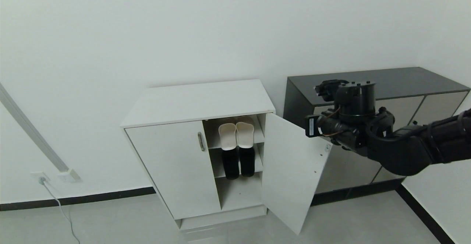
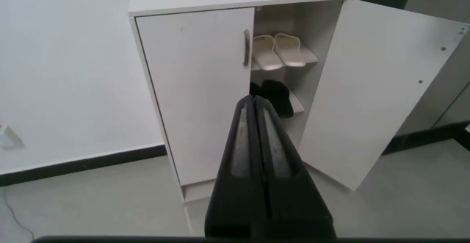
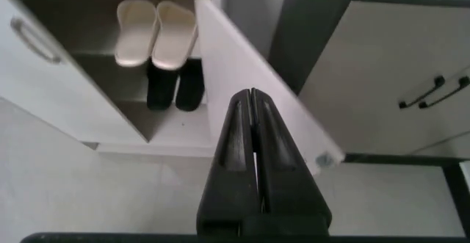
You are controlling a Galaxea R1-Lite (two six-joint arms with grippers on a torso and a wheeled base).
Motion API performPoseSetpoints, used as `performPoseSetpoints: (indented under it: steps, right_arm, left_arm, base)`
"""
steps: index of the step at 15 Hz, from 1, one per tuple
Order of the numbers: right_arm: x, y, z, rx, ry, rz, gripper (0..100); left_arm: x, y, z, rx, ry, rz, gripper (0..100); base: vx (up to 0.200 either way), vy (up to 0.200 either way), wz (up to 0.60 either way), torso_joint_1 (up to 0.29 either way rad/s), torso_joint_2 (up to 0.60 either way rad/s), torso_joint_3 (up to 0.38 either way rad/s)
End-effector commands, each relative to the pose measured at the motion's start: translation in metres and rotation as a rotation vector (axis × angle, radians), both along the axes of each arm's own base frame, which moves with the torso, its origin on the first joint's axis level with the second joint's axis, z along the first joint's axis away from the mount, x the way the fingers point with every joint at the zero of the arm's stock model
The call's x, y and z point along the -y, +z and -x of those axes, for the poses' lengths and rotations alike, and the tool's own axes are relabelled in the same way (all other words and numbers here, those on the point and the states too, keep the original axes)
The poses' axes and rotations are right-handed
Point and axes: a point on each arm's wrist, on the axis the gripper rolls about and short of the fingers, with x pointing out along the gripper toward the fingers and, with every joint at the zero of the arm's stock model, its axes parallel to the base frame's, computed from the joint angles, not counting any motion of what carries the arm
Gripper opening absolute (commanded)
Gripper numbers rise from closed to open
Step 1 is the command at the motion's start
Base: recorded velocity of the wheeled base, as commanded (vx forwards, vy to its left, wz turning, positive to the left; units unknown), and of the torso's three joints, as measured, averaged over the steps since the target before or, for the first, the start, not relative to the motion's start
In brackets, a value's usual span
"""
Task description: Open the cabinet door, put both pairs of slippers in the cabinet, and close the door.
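Observation:
The white cabinet (image 1: 198, 100) stands against the wall with its left door (image 1: 173, 166) closed and its right door (image 1: 290, 170) swung wide open. On the upper shelf sits a white pair of slippers (image 1: 236, 135); directly below, on the middle shelf, a black pair (image 1: 239, 163). My right gripper (image 1: 312, 126) hangs shut beside the open door's top outer corner, holding nothing. The right wrist view looks past that gripper (image 3: 252, 96) onto the door (image 3: 235, 59) and both pairs (image 3: 156, 31). My left gripper (image 2: 253, 100) is shut, back from the cabinet front, facing the slippers (image 2: 283, 50).
A dark grey sideboard (image 1: 368, 82) stands right of the cabinet, close behind the open door. A wall socket with a trailing cable (image 1: 42, 179) is at the far left. Bare tiled floor (image 1: 110, 222) stretches in front of the cabinet.

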Motion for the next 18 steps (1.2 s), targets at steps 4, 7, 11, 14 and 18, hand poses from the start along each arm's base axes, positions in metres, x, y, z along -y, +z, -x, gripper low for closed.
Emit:
performPoseSetpoints:
  steps: [4,7,11,14,18]
  right_arm:
    - [0.018,-0.002,-0.067,-0.104,-0.030,-0.043,0]
    - [0.021,-0.008,-0.098,-0.150,-0.067,-0.058,0]
    - [0.022,-0.024,-0.124,-0.199,-0.092,-0.045,0]
    - [0.021,-0.030,-0.130,-0.200,-0.095,-0.044,0]
    - [0.021,-0.040,-0.136,-0.214,-0.102,-0.040,0]
  left_arm:
    - [0.000,0.000,0.000,0.000,0.000,0.000,0]
    - [0.000,0.000,0.000,0.000,0.000,0.002,0]
    - [0.000,0.000,0.000,0.000,0.000,0.000,0]
    - [0.000,0.000,0.000,0.000,0.000,0.000,0]
    - [0.000,0.000,0.000,0.000,0.000,0.000,0]
  base:
    - [0.000,0.000,0.00,0.000,0.00,0.000]
    - [0.000,0.000,0.00,0.000,0.00,0.000]
    - [0.000,0.000,0.00,0.000,0.00,0.000]
    - [0.000,0.000,0.00,0.000,0.00,0.000]
    - [0.000,0.000,0.00,0.000,0.00,0.000]
